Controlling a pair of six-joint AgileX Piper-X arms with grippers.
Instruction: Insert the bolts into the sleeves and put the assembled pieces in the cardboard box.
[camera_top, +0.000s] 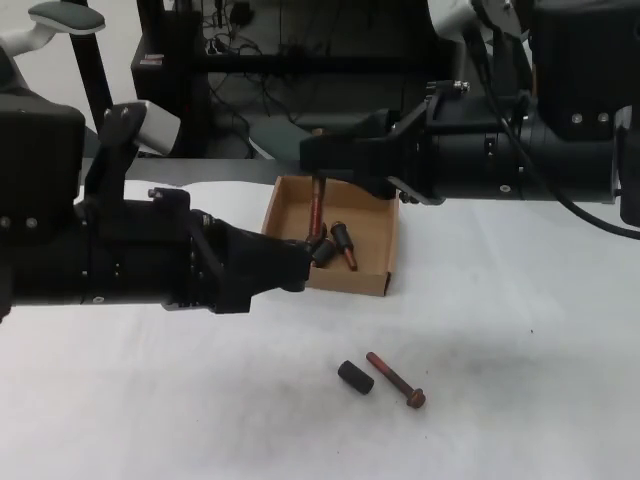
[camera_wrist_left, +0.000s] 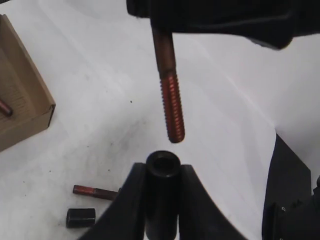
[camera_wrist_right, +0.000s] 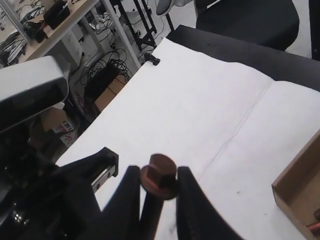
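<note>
the left gripper (camera_wrist_left: 162, 172) is clamped on a black sleeve (camera_wrist_left: 162, 200), a smooth matte cylinder held upright with its round bore open at the top. just above the rim, not touching it, hangs a copper-coloured bolt (camera_wrist_left: 169, 95), with a plain shank above, fine threads lower down and a blunt tip pointing at the bore. the right gripper (camera_wrist_right: 158, 172) is closed on this bolt just under its rounded, flanged head. both parts are held in the air over the table (camera_top: 520, 330), which is covered by a white, faintly creased sheet, near the cardboard box (camera_top: 345, 278). the box is brown, shallow and open-topped, and assembled pieces (camera_top: 335, 243) lie inside. on the sheet a loose sleeve (camera_top: 355, 377) lies just beside a loose bolt (camera_top: 395, 379)
</note>
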